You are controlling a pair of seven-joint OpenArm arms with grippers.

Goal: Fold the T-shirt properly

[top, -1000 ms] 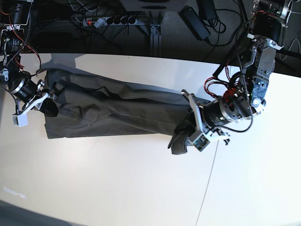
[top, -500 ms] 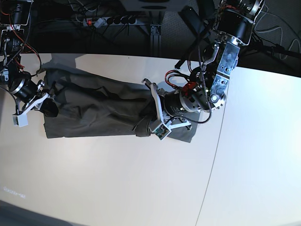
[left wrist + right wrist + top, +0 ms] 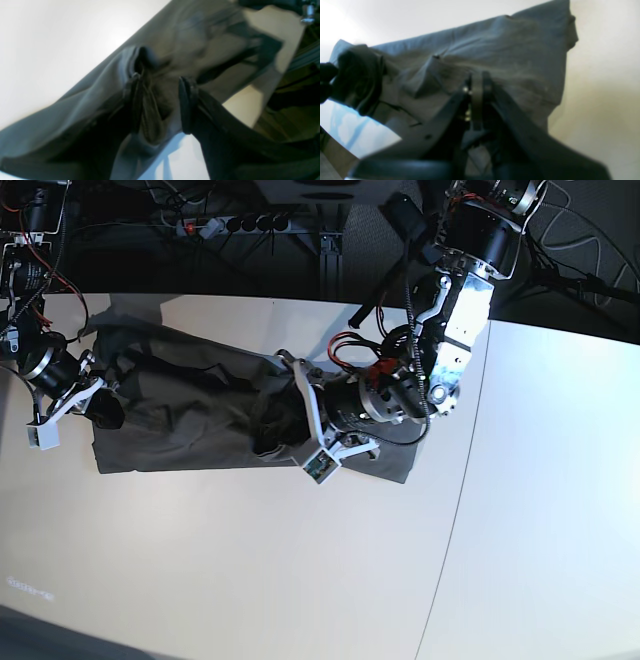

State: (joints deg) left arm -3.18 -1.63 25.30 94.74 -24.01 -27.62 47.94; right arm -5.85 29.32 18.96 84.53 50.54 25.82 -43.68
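The T-shirt lies as a long folded band across the back of the pale desk, one end doubled over near its middle. The left end effector sits right over that doubled edge, jaws parted with a bunch of cloth lying loose between them. At the band's far end the right end effector is clamped shut on the fabric.
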